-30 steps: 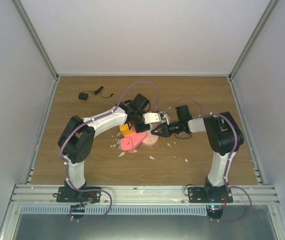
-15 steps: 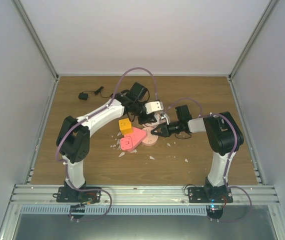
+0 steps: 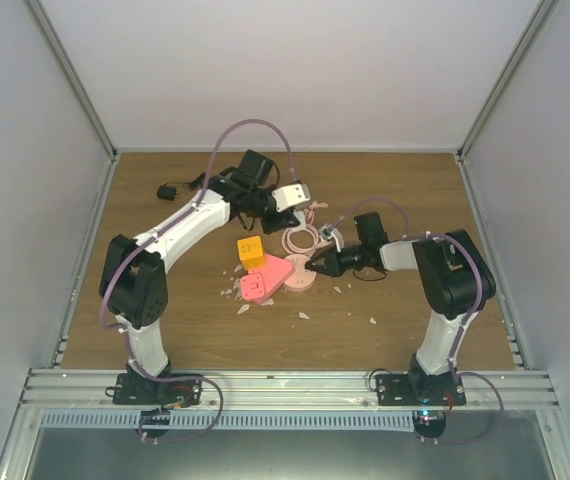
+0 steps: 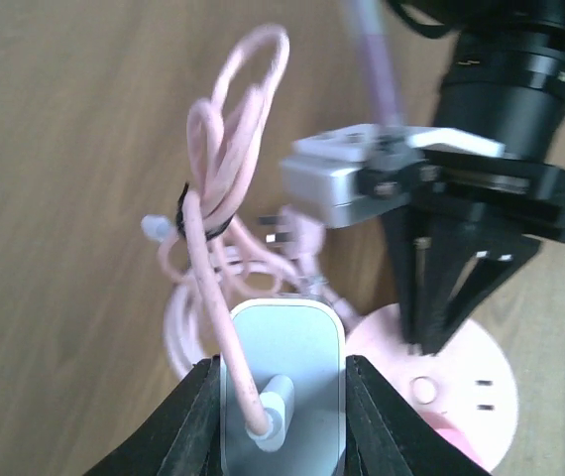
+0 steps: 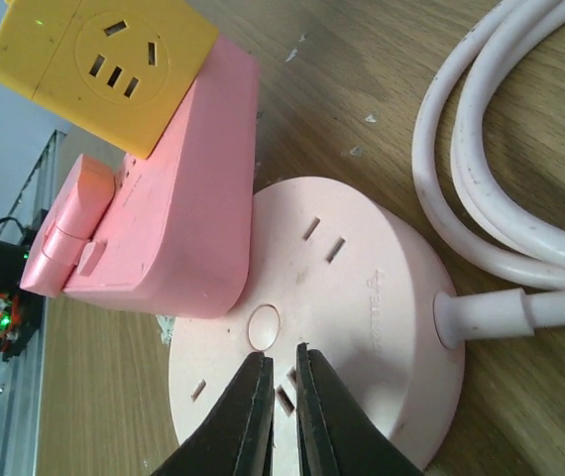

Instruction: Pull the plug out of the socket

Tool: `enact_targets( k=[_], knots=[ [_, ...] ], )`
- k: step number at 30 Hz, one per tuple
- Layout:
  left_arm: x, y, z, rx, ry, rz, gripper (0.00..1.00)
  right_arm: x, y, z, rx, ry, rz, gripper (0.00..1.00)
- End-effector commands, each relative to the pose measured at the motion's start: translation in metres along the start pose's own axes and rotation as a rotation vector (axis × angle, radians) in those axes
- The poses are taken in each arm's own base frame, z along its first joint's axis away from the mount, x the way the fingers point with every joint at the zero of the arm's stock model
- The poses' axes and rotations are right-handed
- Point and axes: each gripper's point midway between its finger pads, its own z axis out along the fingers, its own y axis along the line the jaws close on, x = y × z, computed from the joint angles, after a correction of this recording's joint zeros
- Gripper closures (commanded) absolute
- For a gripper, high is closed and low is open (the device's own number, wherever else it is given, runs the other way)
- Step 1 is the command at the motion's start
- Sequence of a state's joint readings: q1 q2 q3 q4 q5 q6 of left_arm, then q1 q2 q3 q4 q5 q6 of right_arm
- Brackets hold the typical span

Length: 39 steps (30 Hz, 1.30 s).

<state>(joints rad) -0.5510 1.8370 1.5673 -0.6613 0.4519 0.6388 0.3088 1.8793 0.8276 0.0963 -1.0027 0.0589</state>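
Low in the middle of the top view lies the socket (image 3: 271,274), a flat pink triangle on the table (image 3: 415,200). A yellow cube (image 3: 251,252) sits on top of it at its upper-left corner, and a round pale-pink outlet disc (image 3: 305,282) lies against its right side.

The right gripper (image 5: 282,359) is the nearer of the two. Its tips are drawn almost together with nothing between them, and they press down on the disc's face just right of the triangle, so they pin it rather than grasp it.

Farther up the frame a coil of pink cable (image 3: 300,240) lies on the wood. Beyond it the left gripper (image 4: 282,436) is clenched on the white plug (image 4: 284,347), one jaw on each flat side, with the cable leaving the plug's near face.

The deciding relation is that the plug sits up-frame of the socket and disc, well apart from both and touching neither. The separation therefore looks done. Any further travel probably depends on the trailing cable — it runs from the plug towards the coil lying between plug and disc, so carrying the plug farther would likely drag that coil along.
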Motion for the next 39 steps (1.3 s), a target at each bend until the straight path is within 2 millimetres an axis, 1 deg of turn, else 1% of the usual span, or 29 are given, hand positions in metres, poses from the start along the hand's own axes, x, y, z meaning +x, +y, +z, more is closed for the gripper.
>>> enact_targets(
  k=[1,4,6,8,9,14,18,20,22,27,30,34,39],
  knots=[
    [-0.026,0.038,-0.051,-0.104,-0.113,-0.008,0.94,0.023,-0.017,-0.005,0.139,0.048,0.028,0.9],
    [-0.013,0.068,-0.077,-0.134,-0.164,-0.099,0.94,0.015,-0.013,-0.008,0.14,0.036,-0.002,0.89],
    [0.003,0.092,-0.095,-0.148,-0.202,-0.188,0.93,0.01,-0.009,-0.01,0.134,0.026,-0.024,0.88],
    [0.024,0.114,-0.111,-0.155,-0.232,-0.282,0.92,0.006,-0.006,-0.011,0.127,0.02,-0.038,0.87],
    [0.04,0.128,-0.12,-0.169,-0.242,-0.334,0.92,0.004,-0.004,-0.012,0.122,0.016,-0.043,0.86],
    [0.108,0.168,-0.142,-0.185,-0.275,-0.526,0.9,-0.006,0.005,-0.014,0.095,-0.002,-0.066,0.83],
    [0.158,0.187,-0.152,-0.186,-0.307,-0.659,0.9,-0.012,0.009,-0.016,0.088,-0.005,-0.097,0.79],
    [0.179,0.193,-0.153,-0.175,-0.319,-0.713,0.88,-0.015,0.012,-0.017,0.083,-0.011,-0.112,0.78],
    [0.201,0.198,-0.148,-0.17,-0.312,-0.76,0.87,-0.017,0.015,-0.017,0.071,-0.009,-0.11,0.76],
    [0.244,0.212,-0.145,-0.154,-0.33,-0.886,0.87,-0.025,0.025,-0.021,0.049,-0.02,-0.127,0.71],
    [0.266,0.213,-0.14,-0.124,-0.345,-0.963,0.87,-0.025,0.032,-0.022,0.03,-0.02,-0.142,0.65],
    [0.288,0.202,-0.124,-0.092,-0.324,-1.019,0.85,-0.03,0.041,-0.026,0.008,-0.026,-0.166,0.55],
    [0.301,0.195,-0.112,-0.069,-0.308,-1.066,0.8,-0.049,0.045,-0.031,0.041,-0.034,-0.226,0.44]
  ],
)
